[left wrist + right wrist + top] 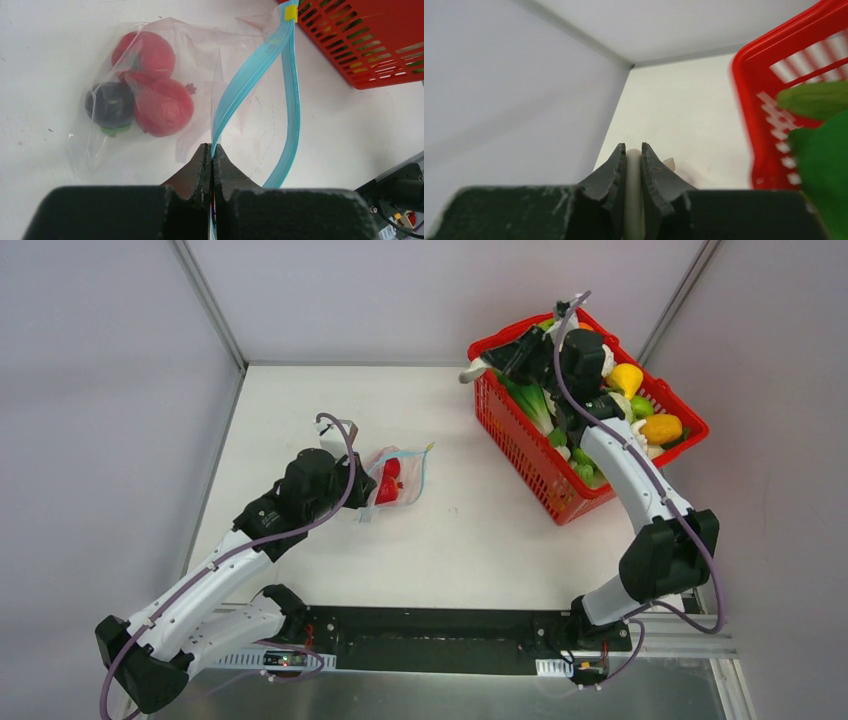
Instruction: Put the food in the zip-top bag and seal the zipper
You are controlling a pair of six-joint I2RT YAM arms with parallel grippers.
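Observation:
The clear zip-top bag (200,60) lies on the white table with its mouth gaping. Inside it are two red tomato-like fruits (162,107) and a dark purple ball (110,104). My left gripper (212,146) is shut on one side of the teal zipper (250,70), while the other zipper strip bows away to the right. In the top view the bag (400,478) sits by my left gripper (357,485). My right gripper (633,147) is shut on a white radish (633,175), held at the red basket's left rim (487,367).
The red mesh basket (530,475) stands at the back right, holding several green, yellow and white toy foods; its wall (764,125) is just right of my right gripper and its corner (360,45) lies close to the bag. A yellow tab (291,12) marks the zipper's far end.

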